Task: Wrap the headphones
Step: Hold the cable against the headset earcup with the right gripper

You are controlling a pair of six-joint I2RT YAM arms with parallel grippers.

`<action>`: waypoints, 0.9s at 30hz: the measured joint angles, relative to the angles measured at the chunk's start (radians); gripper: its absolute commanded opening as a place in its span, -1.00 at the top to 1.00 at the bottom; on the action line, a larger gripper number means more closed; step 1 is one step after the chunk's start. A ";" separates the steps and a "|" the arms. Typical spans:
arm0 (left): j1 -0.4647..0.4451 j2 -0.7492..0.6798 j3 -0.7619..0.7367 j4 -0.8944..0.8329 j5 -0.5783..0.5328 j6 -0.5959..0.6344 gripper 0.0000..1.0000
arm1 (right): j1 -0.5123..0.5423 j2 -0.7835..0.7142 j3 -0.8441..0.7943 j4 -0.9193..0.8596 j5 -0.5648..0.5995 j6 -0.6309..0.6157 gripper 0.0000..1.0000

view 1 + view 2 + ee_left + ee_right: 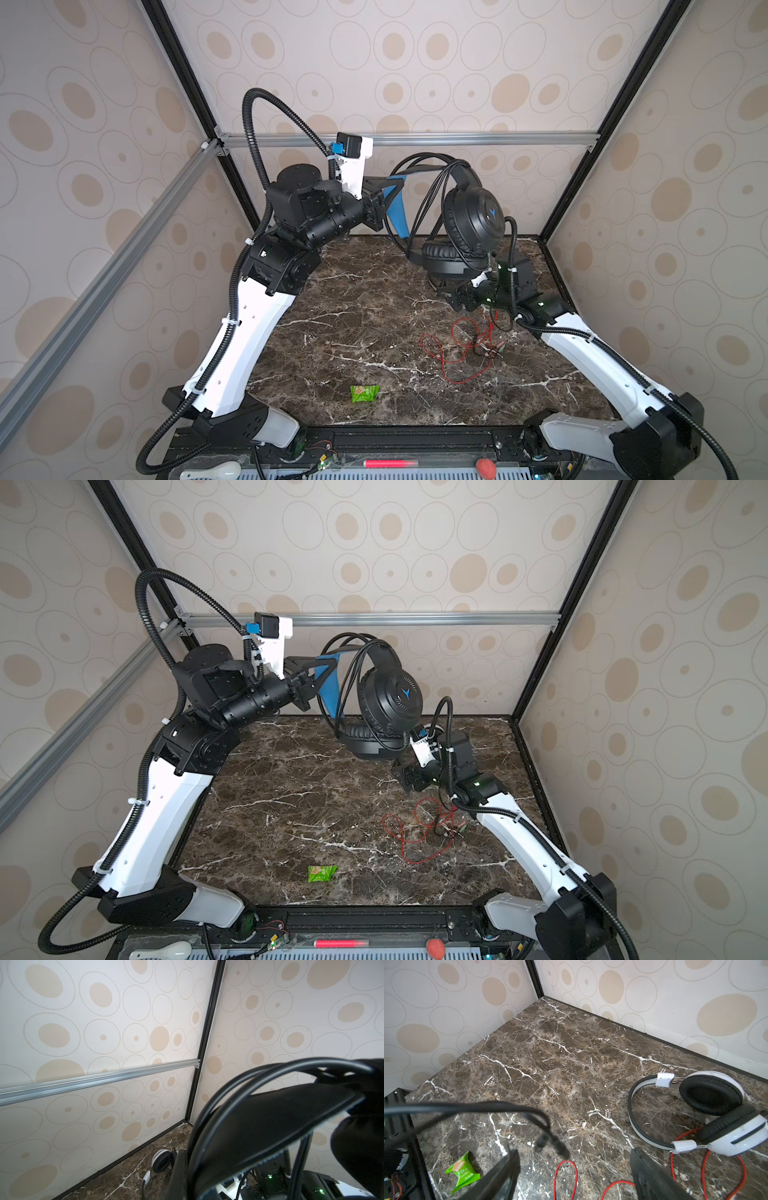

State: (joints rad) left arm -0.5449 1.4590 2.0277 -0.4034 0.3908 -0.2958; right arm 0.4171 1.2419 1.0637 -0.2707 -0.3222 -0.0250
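black headset (473, 216) with blue band (397, 208), white headset (737, 1140), red cable (565, 1161), brown white-veined marble table (353, 324), green wrapper (364, 393)

A brown tabletop (353, 316) with white lines has a small green snack pack (365, 393) lying near its front edge. Walls (415, 62) with tan spots stand around it, and a silver bar (415, 139) runs across the back one. Past the front edge lie a pink stick (390, 462) and a red ball (486, 467).
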 measured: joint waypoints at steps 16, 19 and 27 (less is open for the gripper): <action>0.000 0.000 0.004 0.000 -0.015 -0.002 1.00 | -0.002 0.100 0.069 0.119 -0.066 0.066 -0.61; 0.001 0.000 0.004 0.000 -0.014 -0.002 1.00 | -0.002 0.094 0.069 0.109 -0.079 0.066 -0.61; 0.002 0.011 0.008 0.003 -0.014 -0.002 1.00 | -0.002 0.026 0.069 0.037 -0.111 0.062 -0.62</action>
State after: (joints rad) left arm -0.5430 1.4704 2.0354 -0.4004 0.3771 -0.2981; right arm 0.4149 1.2682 1.1332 -0.2340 -0.4335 0.0368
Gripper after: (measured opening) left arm 0.069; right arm 0.808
